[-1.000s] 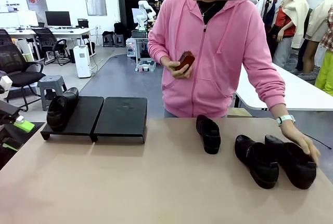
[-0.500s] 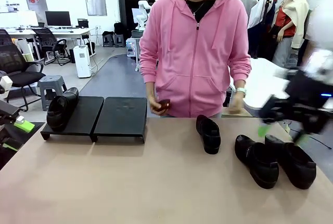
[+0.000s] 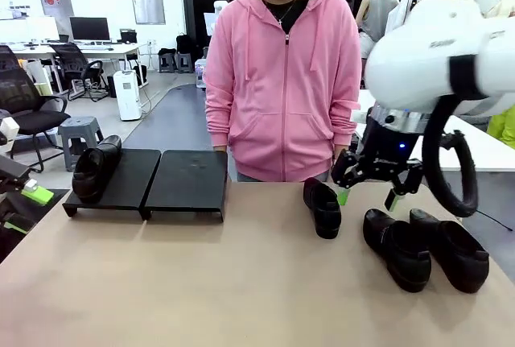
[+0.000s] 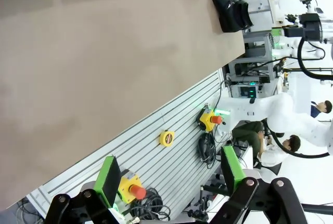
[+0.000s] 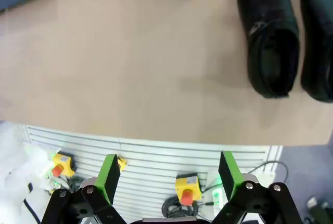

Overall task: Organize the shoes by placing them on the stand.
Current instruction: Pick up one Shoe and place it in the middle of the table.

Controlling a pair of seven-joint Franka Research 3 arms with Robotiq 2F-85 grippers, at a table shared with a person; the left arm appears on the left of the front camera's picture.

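Stand (image 3: 185, 182), at the tabletop's (image 3: 201, 282) far-left corner, is loaded with one shoe (image 3: 95, 168); three shoes (image 3: 396, 248) are left near the right edge. Above these the right gripper (image 3: 366, 198) is held wide open, empty; pickup is judged in hand, needing descent around one shoe.

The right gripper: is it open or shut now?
Open. In the right wrist view, the right gripper has its green pads wide apart, and nothing is between them.

Tan bench (image 4: 93, 68), black loafers (image 4: 231, 7) at its far corner, green-padded fingers (image 4: 108, 181) spread wide apart, yellow emergency-stop boxes (image 4: 208, 120) on slatted panel (image 4: 171, 109) past bench edge
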